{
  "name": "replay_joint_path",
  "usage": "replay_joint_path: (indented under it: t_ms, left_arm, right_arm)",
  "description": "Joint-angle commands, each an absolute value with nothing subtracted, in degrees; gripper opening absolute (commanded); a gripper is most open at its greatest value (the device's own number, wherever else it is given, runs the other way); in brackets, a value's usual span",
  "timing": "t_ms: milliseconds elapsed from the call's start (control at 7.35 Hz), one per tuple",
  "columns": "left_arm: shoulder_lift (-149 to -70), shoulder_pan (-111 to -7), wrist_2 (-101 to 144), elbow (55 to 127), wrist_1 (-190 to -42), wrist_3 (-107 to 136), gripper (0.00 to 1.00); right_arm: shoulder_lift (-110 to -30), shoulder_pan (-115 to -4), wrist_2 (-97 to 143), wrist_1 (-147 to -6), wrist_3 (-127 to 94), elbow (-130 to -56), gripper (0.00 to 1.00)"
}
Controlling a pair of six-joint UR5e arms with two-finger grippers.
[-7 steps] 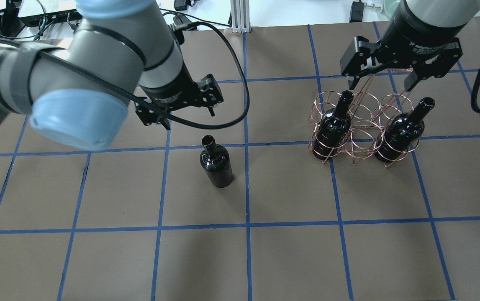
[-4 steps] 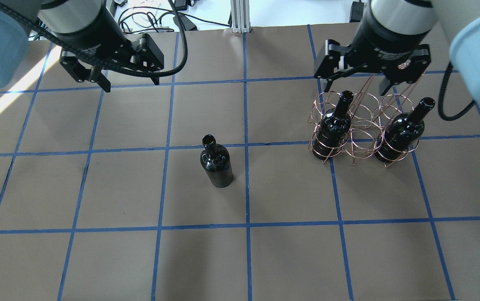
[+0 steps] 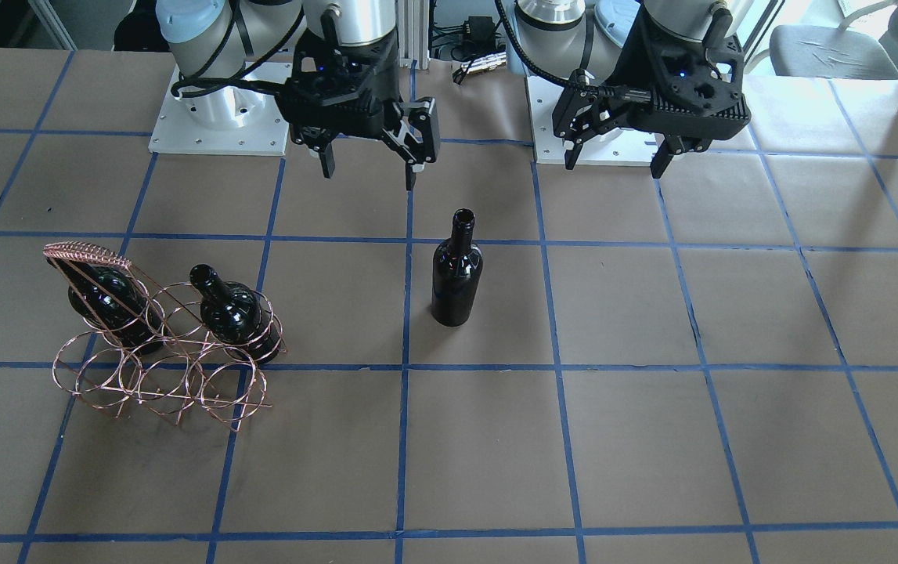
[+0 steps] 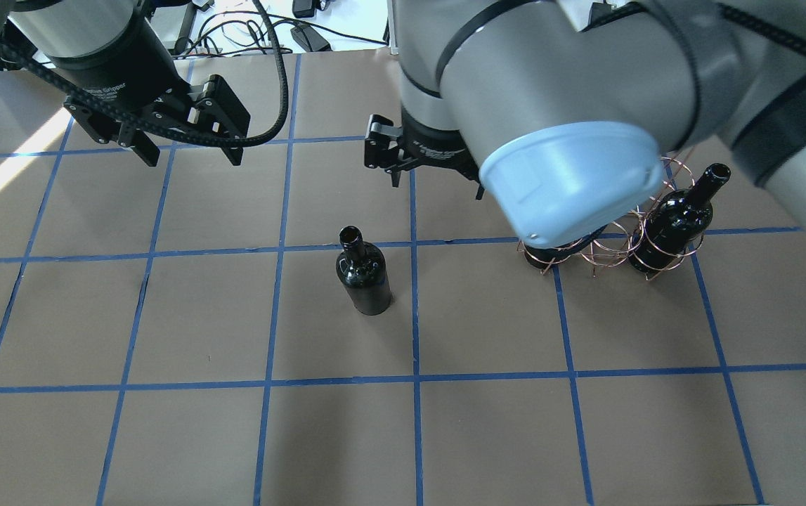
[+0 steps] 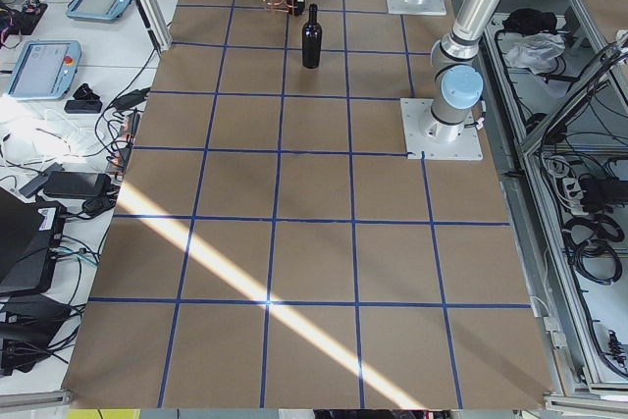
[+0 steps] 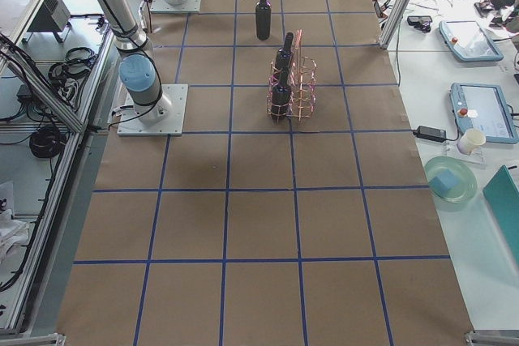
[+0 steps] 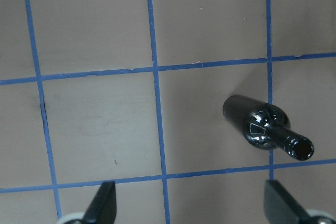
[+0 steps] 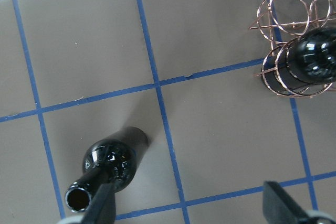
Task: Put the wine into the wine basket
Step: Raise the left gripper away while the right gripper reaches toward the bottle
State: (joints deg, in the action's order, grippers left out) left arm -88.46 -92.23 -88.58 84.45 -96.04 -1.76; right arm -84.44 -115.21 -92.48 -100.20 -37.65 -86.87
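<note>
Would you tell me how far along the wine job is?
Two bottles sit in the wine basket. Nothing is in hand: right gripper and left gripper hang open, empty. Remaining: the third bottle, standing on the table.

The right gripper (image 3: 370,166) hangs with its fingers pointing straight down and spread wide. It is higher than the standing wine bottle (image 3: 456,274) and near it, on the wine basket's side of it. The left gripper (image 3: 615,160) hangs the same way, also wide apart, farther from this bottle on its opposite side. Both are empty.
</note>
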Motion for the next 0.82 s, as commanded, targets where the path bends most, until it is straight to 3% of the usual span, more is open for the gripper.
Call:
replay_joint_path:
  t_ms: [0, 680]
  left_arm:
    - [-88.33, -91.94, -89.82, 84.29, -96.07, -2.37, 1.00]
    - [-88.15, -91.76, -89.91, 84.11, -96.06, -2.37, 1.00]
  right_arm:
    - [-79.56, -120.04, -92.99, -102.38, -44.80, -85.43, 1.00]
    - [-74.19, -122.96, -92.81, -106.61, -47.64, -86.21, 1.00]
